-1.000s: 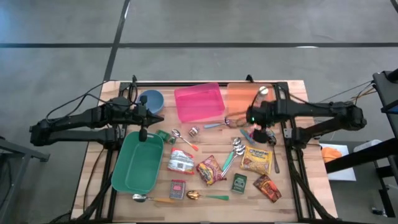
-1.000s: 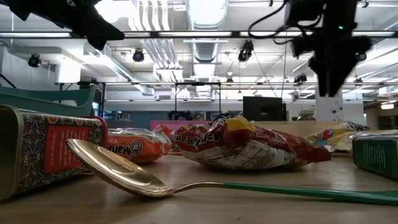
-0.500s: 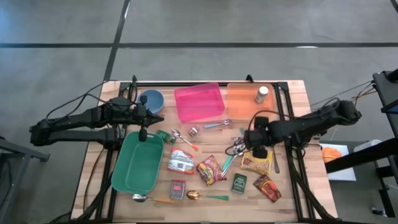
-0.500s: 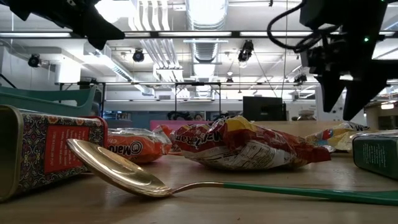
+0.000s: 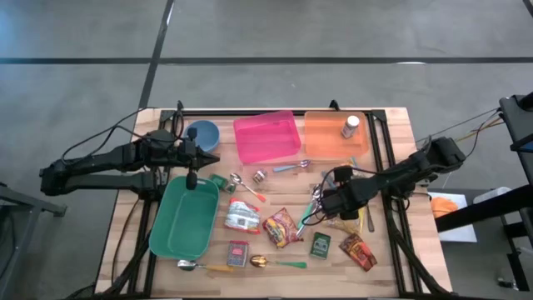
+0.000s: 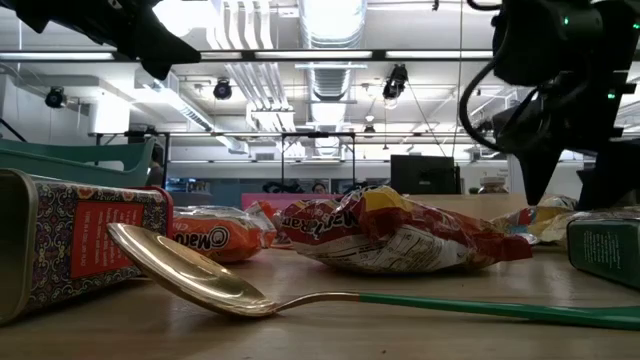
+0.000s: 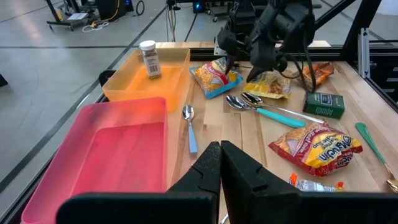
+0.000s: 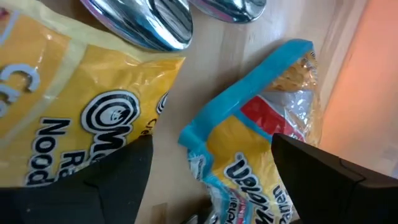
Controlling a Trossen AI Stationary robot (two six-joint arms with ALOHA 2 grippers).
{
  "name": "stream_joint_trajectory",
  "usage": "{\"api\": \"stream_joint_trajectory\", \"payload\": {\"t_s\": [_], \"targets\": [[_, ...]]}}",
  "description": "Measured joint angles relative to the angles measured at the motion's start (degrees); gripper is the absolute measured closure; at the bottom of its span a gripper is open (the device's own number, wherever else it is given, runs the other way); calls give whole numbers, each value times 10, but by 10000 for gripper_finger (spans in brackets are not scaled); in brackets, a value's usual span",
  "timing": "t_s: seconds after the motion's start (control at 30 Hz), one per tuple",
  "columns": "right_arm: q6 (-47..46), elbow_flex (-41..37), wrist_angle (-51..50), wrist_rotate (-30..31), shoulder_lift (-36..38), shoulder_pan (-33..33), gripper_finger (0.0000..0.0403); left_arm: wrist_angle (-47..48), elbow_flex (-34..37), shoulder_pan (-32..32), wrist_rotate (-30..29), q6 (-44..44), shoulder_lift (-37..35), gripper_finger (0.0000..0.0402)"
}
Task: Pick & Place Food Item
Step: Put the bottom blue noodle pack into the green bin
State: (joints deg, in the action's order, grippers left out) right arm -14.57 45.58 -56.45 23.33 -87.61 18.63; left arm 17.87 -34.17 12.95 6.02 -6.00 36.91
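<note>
A small yellow snack packet with a blue edge (image 8: 249, 155) (image 7: 214, 74) lies flat on the wood table beside a larger yellow noodle packet (image 8: 68, 118) (image 5: 343, 220). My right gripper (image 5: 330, 200) (image 6: 570, 185) points steeply down over them, open, one finger on each side of the small packet; I cannot tell whether a finger touches it. My left gripper (image 5: 191, 178) (image 7: 221, 163) hangs shut and empty over the far rim of the green bin (image 5: 185, 218).
A pink bin (image 5: 266, 137) and an orange bin (image 5: 326, 140) holding a spice bottle (image 5: 351, 126) stand at the far edge, with a blue bowl (image 5: 202, 132) at the far left. Spoons (image 5: 315, 193), red packets (image 5: 281, 227) and small tins (image 5: 321, 245) crowd the middle and near side.
My right gripper has swung from beside the orange bin toward the table's near edge and a little to the left, sinking down over the yellow packets, rolling and tipping more steeply down as it went. It has stayed open.
</note>
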Motion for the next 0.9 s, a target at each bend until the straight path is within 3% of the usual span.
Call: {"api": "stream_joint_trajectory", "payload": {"t_s": [0.13,0.57,0.9], "targets": [[0,0,0,13,-20,0,142,0,0,0,0,0,0,388],[-38,0,-2,39,-16,0,375,-23,0,0,0,1,0,388],[-153,25,0,55,25,0,394,-31,0,-1,0,60,0,388]]}}
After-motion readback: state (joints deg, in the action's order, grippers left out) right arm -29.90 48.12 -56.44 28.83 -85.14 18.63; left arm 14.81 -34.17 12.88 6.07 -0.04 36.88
